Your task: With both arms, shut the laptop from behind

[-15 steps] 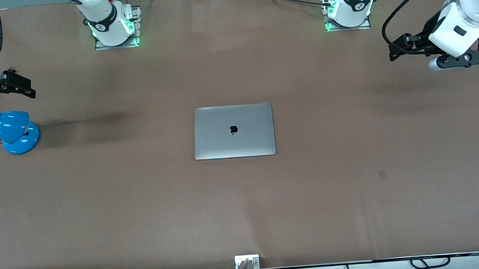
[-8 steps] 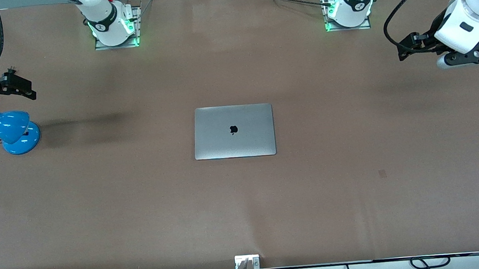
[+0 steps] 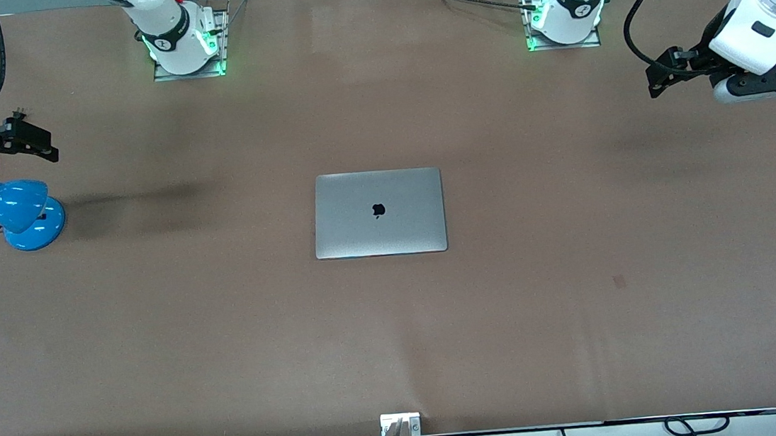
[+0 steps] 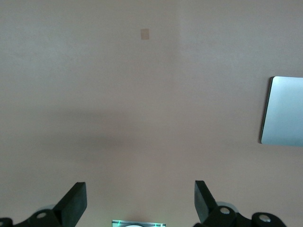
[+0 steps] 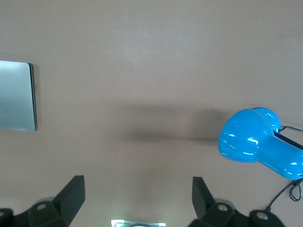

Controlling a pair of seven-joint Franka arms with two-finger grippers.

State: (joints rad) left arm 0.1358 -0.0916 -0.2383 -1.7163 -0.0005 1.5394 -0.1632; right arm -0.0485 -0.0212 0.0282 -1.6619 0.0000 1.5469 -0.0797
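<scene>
The laptop lies flat in the middle of the table with its silver lid down and the black logo facing up. An edge of it also shows in the left wrist view and the right wrist view. My left gripper hangs over bare table at the left arm's end, well away from the laptop. It is open with nothing between its fingers. My right gripper hangs at the right arm's end of the table, also open and empty.
A blue desk lamp with a black cord stands on the table just under the right gripper and shows in the right wrist view. A small tape mark is on the tabletop. Both arm bases stand along the table's edge.
The left arm has drawn its gripper farther from the laptop, toward its own end of the table. The right gripper has barely shifted. The laptop has not moved.
</scene>
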